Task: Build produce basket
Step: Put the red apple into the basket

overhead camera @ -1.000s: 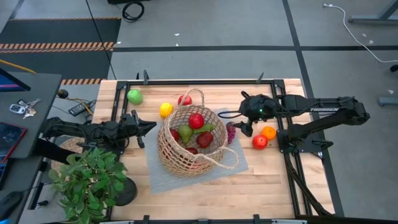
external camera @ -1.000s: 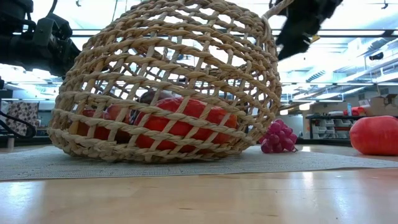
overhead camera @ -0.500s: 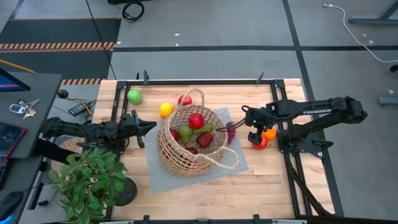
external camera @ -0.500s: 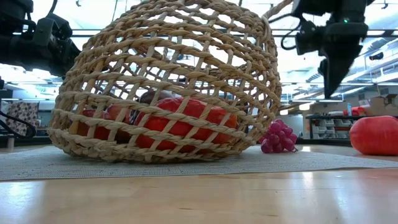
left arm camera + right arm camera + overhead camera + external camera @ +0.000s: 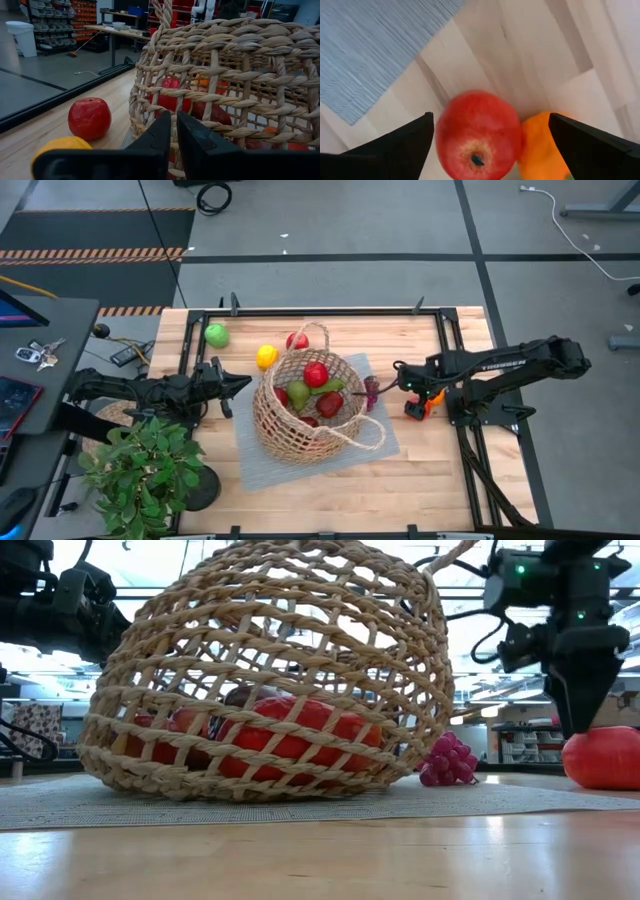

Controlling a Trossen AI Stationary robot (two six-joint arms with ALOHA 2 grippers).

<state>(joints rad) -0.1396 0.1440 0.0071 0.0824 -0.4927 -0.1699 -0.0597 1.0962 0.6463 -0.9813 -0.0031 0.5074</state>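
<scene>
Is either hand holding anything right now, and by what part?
Nothing is held. The right hand is open over the red apple, not gripping it; the left hand is shut and empty beside the basket.

Rough woven wicker basket — glossy, probably plastic apple — pale smooth wood table.

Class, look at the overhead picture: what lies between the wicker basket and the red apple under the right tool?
A purple grape bunch lies between the basket and the red apple, on the grey mat's edge, seen from above.
</scene>
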